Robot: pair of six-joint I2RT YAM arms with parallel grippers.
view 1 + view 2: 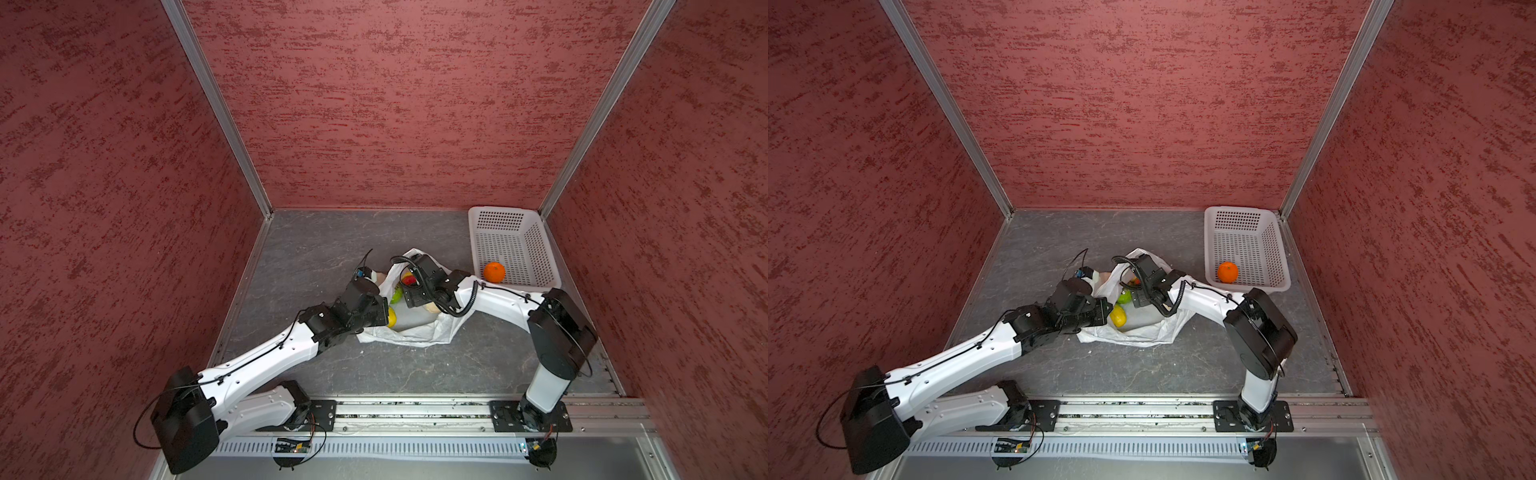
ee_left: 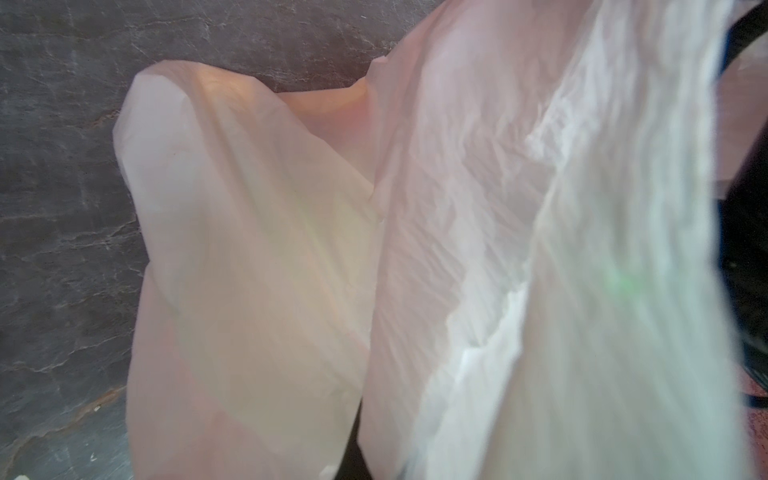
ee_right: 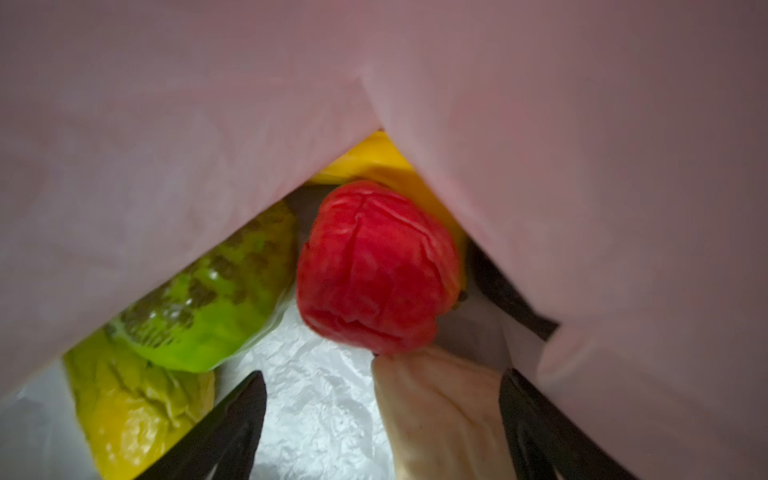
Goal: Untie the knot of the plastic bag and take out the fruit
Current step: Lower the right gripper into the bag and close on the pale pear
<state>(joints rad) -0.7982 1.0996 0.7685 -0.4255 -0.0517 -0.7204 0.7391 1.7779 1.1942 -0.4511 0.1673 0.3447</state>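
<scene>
Your left gripper (image 1: pixel 374 277) is clamped shut on the left rim of the plastic bag (image 1: pixel 419 332), which lies open-mouthed in the middle of the desk (image 1: pixel 316 257). Your right gripper (image 3: pixel 384 374) is inside the bag, jaws spread wide and gripping nothing. A beige fruit (image 3: pixel 436 411) lies between them and a red fruit (image 3: pixel 374 270) just past it, with a green one (image 3: pixel 216 299), a yellow-green one (image 3: pixel 137 407) and a yellow piece (image 3: pixel 370 160) around. An orange (image 1: pixel 494 272) sits in the white basket (image 1: pixel 498 219), far right.
</scene>
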